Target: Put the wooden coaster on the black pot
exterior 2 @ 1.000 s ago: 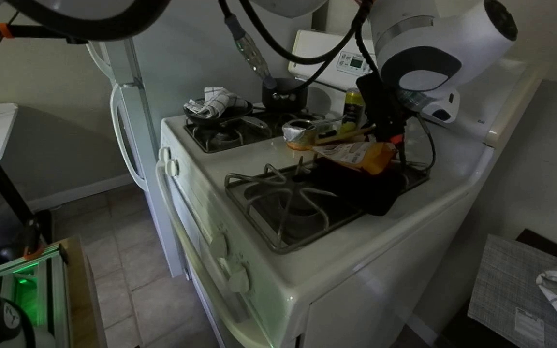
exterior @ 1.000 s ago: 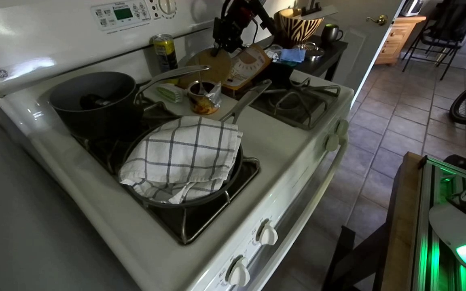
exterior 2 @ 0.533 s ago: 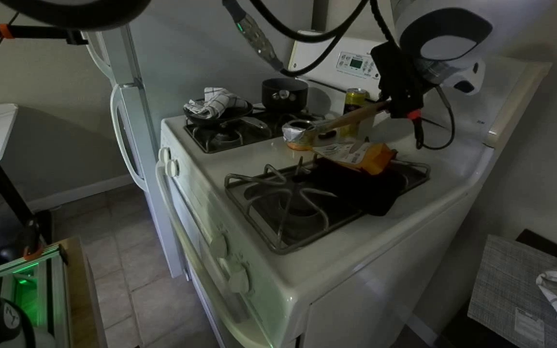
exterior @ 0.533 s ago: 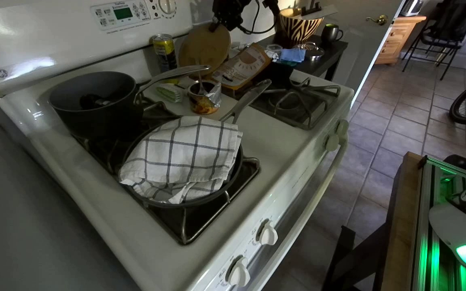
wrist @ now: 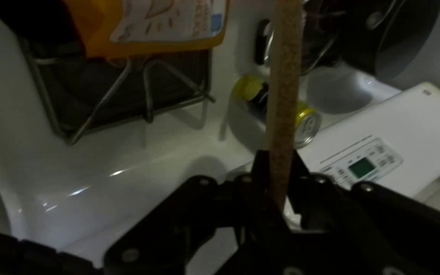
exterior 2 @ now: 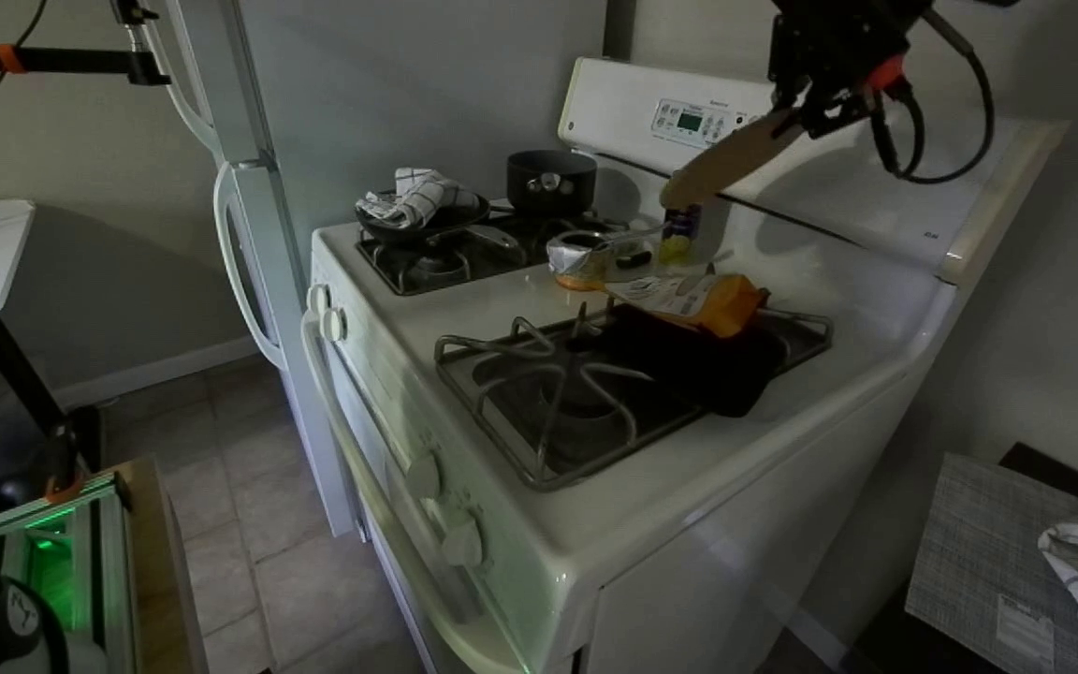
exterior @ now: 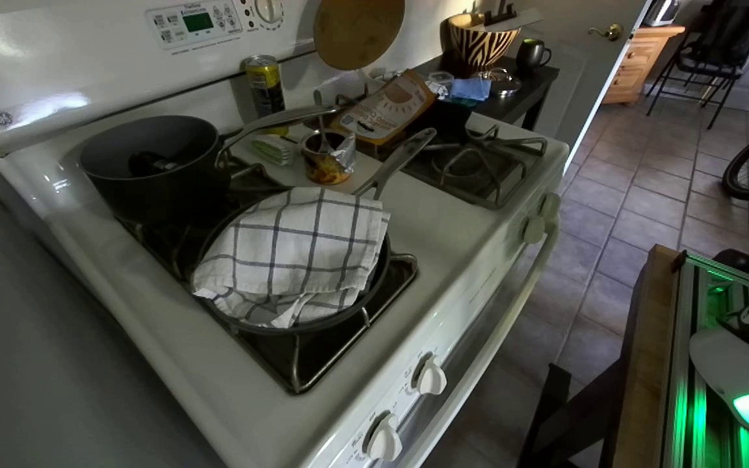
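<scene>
The wooden coaster (exterior: pixel 358 32) is a flat round light-brown disc in the air above the back of the stove. It also shows tilted, nearly edge-on, in an exterior view (exterior 2: pixel 731 161). In the wrist view the coaster (wrist: pixel 285 76) is a narrow upright strip. My gripper (wrist: pixel 279 164) is shut on its edge. In an exterior view the gripper (exterior 2: pixel 790 117) is at the coaster's upper right end. The black pot (exterior: pixel 163 198) sits on the back burner by the fridge, with something dark inside. It also shows in an exterior view (exterior 2: pixel 550 187), apart from the coaster.
A pan with a checked cloth (exterior: pixel 296 253) stands in front of the pot. A yellow-black can (exterior: pixel 265 91), an opened foil-topped tin (exterior: pixel 329 159) and an orange bag (exterior: pixel 384 107) stand or lie near. The pot's handle (exterior: pixel 277 120) sticks out over the stove.
My gripper has lifted the coaster from between the bag and can, up and away from the stove top. The pot, pan and bag look unmoved.
</scene>
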Controlling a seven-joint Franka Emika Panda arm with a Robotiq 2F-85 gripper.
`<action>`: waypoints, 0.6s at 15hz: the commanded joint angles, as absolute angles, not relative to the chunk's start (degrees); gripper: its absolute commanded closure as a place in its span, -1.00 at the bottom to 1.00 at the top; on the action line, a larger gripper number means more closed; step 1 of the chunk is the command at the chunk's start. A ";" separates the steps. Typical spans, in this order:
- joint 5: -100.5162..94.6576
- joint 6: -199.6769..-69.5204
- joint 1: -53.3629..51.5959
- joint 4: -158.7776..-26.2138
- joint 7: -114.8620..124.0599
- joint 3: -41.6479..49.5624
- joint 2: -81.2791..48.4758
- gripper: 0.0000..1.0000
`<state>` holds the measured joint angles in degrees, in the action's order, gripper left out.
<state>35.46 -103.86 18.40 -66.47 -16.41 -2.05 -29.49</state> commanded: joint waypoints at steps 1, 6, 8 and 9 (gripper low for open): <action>37.89 -92.00 19.58 -69.90 -18.77 -4.35 -23.82 0.91; 43.78 -87.53 18.63 -71.28 -27.84 -7.59 -23.13 0.92; 49.83 -92.27 17.61 -73.48 -28.78 -9.71 -24.80 0.91; 52.79 -95.32 16.85 -74.80 -28.53 -10.78 -25.51 0.91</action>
<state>45.51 -88.23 18.14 -70.01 -26.38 -8.24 -24.07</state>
